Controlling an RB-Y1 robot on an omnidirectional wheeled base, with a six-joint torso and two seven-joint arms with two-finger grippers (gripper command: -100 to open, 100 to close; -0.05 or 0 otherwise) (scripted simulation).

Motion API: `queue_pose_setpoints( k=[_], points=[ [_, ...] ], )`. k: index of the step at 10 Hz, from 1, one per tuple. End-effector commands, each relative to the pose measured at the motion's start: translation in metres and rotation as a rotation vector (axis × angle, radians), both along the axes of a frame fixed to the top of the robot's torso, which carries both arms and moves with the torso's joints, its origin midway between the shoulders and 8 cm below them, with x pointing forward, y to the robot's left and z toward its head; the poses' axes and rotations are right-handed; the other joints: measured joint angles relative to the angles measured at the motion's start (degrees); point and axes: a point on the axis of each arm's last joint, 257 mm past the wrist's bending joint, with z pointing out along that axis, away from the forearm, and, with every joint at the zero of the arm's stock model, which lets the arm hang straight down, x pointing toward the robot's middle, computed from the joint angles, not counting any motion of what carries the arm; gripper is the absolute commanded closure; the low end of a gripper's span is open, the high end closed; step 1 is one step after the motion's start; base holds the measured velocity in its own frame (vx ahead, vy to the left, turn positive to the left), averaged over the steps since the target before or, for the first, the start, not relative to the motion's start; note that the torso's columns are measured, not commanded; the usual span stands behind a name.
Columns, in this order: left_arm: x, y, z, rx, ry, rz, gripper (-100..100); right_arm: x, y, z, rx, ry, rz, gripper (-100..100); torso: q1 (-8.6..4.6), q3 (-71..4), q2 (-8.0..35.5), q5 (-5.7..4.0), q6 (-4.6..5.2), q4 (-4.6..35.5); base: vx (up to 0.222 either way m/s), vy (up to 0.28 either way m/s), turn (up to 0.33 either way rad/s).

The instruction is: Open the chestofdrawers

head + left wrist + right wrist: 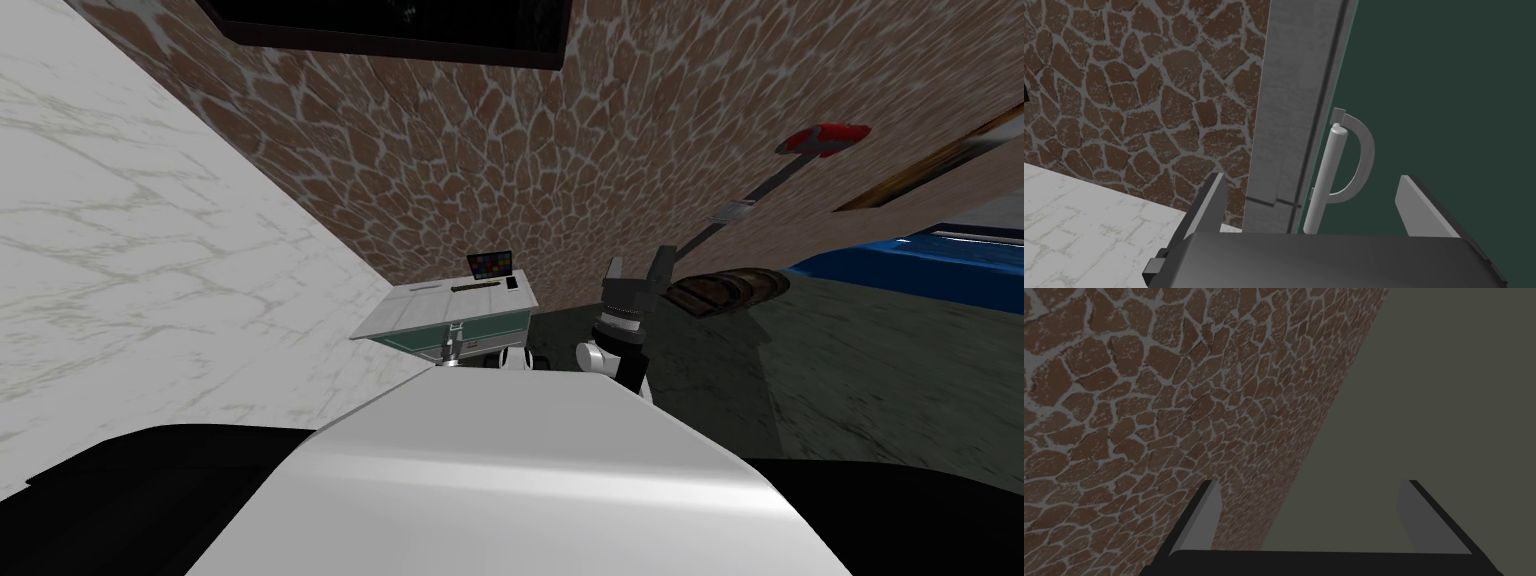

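Chest of drawers (pixel 500 324) | green front | pale top | curved grey handle (pixel 1331 170)

My left arm (pixel 452 348) reaches low and forward, just ahead of my chest on its left side, and only its tip shows there. My left jaws stand wide open: the two grey blade fingers (pixel 1210 202) rise from the dark gripper body (pixel 1324 257) about a third of the view's width apart, and neither presses on anything. My right forearm (pixel 622 335) is lifted beside it, on the right, with its dark wrist upright and a white joint (pixel 592 356) below. My right jaws are open as well, the right fingers (pixel 614 271) pointing up and away from me, spread like a fork.
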Motion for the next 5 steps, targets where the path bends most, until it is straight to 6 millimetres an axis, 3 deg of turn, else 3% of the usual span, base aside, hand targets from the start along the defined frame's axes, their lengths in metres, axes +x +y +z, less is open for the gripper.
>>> queue_pose_setpoints(
  k=[1,4,5],
  points=[
    [0.010,0.007,0.005,0.000,0.000,0.000,-100,0.000,0.000,0.000,0.000,0.000,0.000,0,0.03,0.0,0.0,0.02,0.01,0.0,0.023,-0.022,-0.001],
    [0.016,0.012,0.009,0.001,-0.001,0.000,-100,0.000,0.000,0.000,0.000,0.000,0.000,0,-0.04,0.0,0.0,0.00,0.01,0.0,0.016,-0.015,0.001],
    [0.008,0.006,0.004,0.000,0.000,0.000,100,0.000,0.000,0.000,0.000,0.000,0.000,0,-0.01,0.0,0.0,0.01,0.01,0.0,-0.018,0.012,-0.001]
  ],
)
